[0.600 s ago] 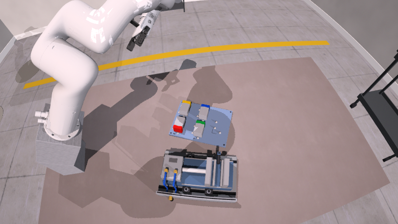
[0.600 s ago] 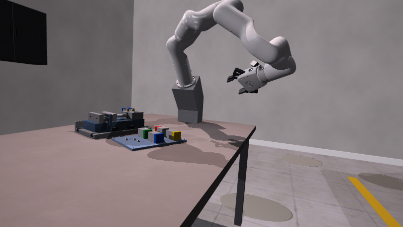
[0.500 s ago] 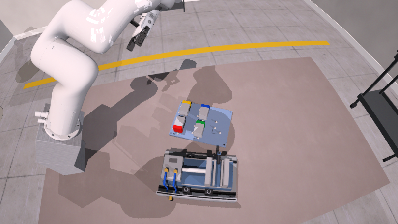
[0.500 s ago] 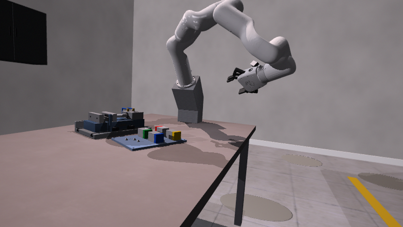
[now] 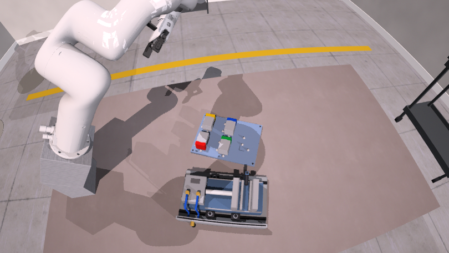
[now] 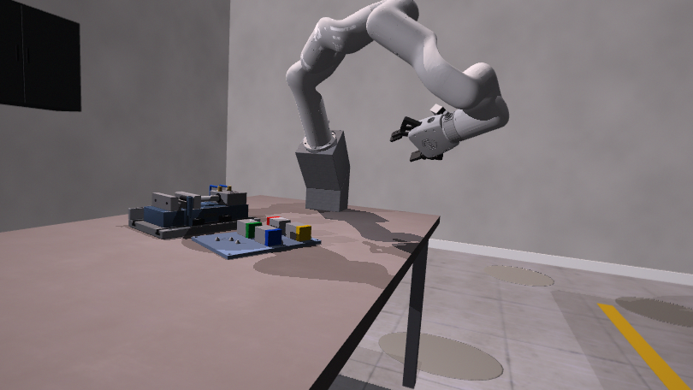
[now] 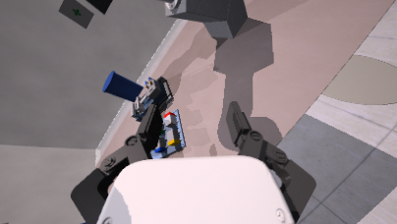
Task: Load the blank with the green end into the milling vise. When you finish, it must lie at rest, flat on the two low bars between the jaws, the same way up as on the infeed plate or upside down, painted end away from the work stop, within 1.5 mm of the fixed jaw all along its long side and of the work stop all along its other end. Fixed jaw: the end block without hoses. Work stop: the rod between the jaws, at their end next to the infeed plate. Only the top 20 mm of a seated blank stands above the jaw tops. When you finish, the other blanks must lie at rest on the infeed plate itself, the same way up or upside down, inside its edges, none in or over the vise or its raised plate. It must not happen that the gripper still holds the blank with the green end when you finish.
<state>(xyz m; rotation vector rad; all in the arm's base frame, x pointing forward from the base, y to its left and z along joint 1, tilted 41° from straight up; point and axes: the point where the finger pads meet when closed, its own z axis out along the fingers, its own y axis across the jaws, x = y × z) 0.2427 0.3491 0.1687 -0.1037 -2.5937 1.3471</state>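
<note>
The claw [image 5: 153,47] is held wide open and empty at the upper left, well off the tabletop [image 5: 314,125]. The green-ended blank [image 5: 224,145] lies mid-frame on the infeed plate [image 5: 251,144], probably close beside the red-ended blank [image 5: 202,140], which could be knocked during the grasp.

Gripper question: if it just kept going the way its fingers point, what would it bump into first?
Probably the table, near the plate of blanks. The open gripper hangs beyond the table edge, angled down toward them, with only air between. Exact landing spot is hard to judge.
</note>
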